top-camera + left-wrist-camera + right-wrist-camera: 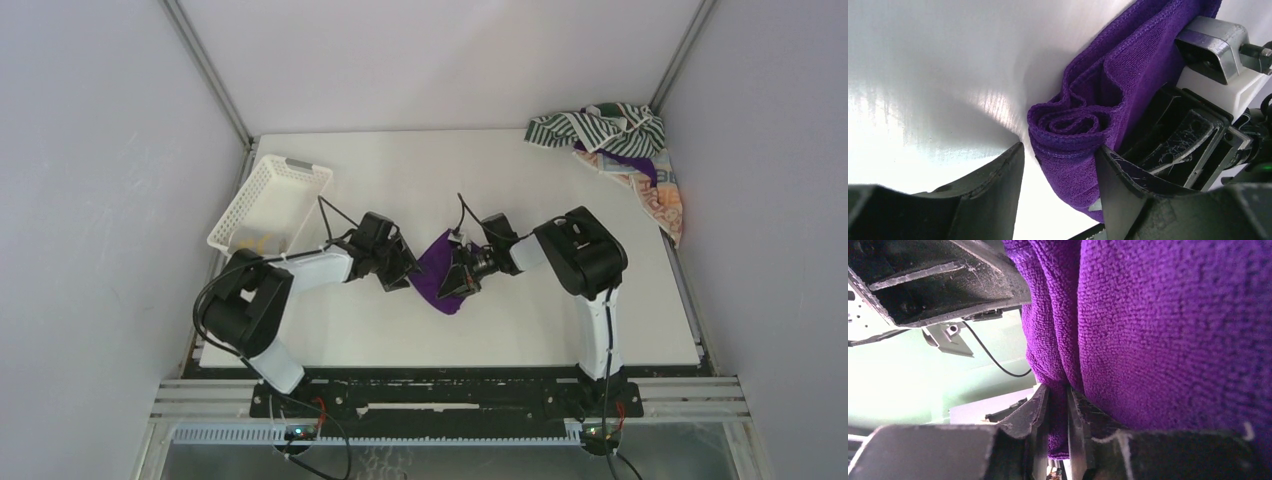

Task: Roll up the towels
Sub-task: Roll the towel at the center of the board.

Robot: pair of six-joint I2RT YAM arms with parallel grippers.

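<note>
Purple towel (441, 276) lies mid-counter (520, 330) between our two arms, one end wound into a loose roll. Our left claw (1060, 148) stands well open astride that rolled end: one finger (1120, 192) rests against the cloth, while the other sits just beside it with a sliver of counter showing. Our right claw (1058, 391) is nearly closed, pinching a fold of the towel's edge. The striped towel (590, 125) and patterned towel (662, 198) are heaped at the far right corner.
</note>
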